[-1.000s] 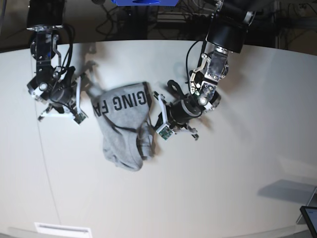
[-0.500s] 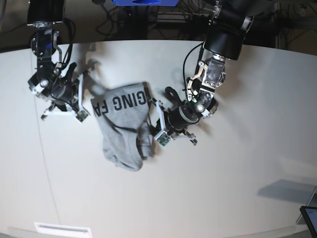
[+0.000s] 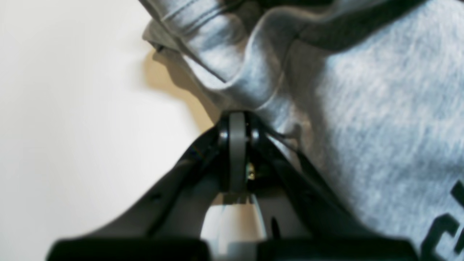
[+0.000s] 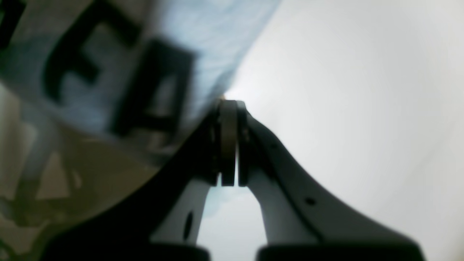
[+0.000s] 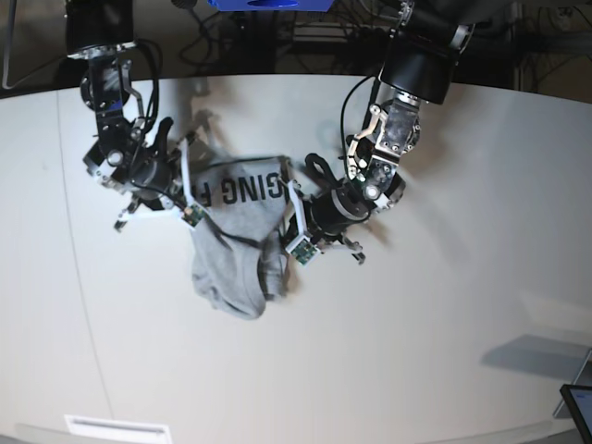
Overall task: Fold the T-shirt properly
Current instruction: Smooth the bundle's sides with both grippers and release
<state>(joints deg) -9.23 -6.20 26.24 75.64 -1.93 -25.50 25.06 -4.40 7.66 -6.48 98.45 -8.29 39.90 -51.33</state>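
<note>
The heather-grey T-shirt point(image 5: 231, 254) lies crumpled on the white table point(image 5: 435, 305), with black block lettering point(image 5: 242, 190) showing along its upper edge. My right gripper point(image 5: 188, 192) sits at the shirt's upper left corner. In the right wrist view the right gripper point(image 4: 228, 105) is shut, with lettered T-shirt point(image 4: 108, 54) fabric right against its tips. My left gripper point(image 5: 294, 211) is at the shirt's upper right edge. In the left wrist view the left gripper point(image 3: 237, 117) is shut on a fold of the T-shirt point(image 3: 362, 108).
A dark screen corner point(image 5: 579, 405) pokes in at the bottom right, with a grey shadow patch point(image 5: 536, 356) beside it. A white label point(image 5: 116, 428) sits at the table's front left edge. Cables and a blue object point(image 5: 268, 4) lie behind the table.
The right arm has swung rightward toward the shirt, bringing the two grippers closer together. The shirt's lettered upper edge has shifted right and shortened. The left gripper has moved little.
</note>
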